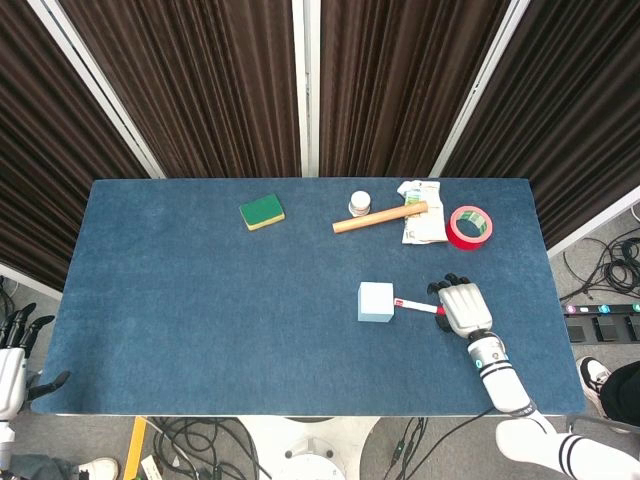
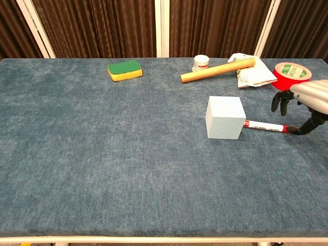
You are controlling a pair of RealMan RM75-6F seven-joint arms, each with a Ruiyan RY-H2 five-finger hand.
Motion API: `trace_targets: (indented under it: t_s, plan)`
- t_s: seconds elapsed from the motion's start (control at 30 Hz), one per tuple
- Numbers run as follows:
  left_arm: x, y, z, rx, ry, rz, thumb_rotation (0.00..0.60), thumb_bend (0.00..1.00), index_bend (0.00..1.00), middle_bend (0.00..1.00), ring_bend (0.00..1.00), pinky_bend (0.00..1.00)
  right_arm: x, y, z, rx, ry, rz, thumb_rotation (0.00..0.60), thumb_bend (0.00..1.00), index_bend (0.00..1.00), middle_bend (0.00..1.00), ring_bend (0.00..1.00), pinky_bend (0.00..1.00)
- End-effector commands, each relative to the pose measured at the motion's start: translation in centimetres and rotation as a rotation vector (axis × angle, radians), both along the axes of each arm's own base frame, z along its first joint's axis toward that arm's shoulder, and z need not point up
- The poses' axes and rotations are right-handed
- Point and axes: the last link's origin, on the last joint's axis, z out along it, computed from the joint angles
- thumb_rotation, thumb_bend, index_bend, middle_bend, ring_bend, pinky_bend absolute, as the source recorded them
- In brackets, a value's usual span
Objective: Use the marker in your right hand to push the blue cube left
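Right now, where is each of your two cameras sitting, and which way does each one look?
Head view: high above, looking steeply down at the whole table; shows right hand reaching the marker, left hand off the table's corner.
Chest view: low at the near edge, looking across the table toward the curtains; only the right hand shows.
Both share the blue cube, marker, right hand.
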Motion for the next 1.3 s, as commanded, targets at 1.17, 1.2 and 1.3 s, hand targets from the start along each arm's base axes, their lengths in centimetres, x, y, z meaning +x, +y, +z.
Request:
trace_targets:
  t_s: [1.17,1.2,1.3]
  plan:
    - [-0.7,0.2,-0.3,-0.011,-0.009,0.019,0.600,0.03,0.26,0.17,0.10,0.18,0.2,-1.1,-2.7,0.008,-0.015,-0.021,0.600,0.22,0.45,0.51,0.26,0.29]
    - [-0.7,0.2,-0.3,-0.012,-0.009,0.020,0.600,0.03,0.26,0.17,0.10,0.18,0.2,-1.2,-2.7,0.009,-0.015,-0.021,0.600,0.22,0.46,0.51,0.26,0.29]
    - [-0.7,0.2,-0.3,-0.011,-0.009,0.021,0.600,0.03,0.26,0.17,0.10,0.18,0.2,-1.2,-2.7,0.011,-0.007,-0.020,0.600,0.24,0.46,0.51,0.26,0.29]
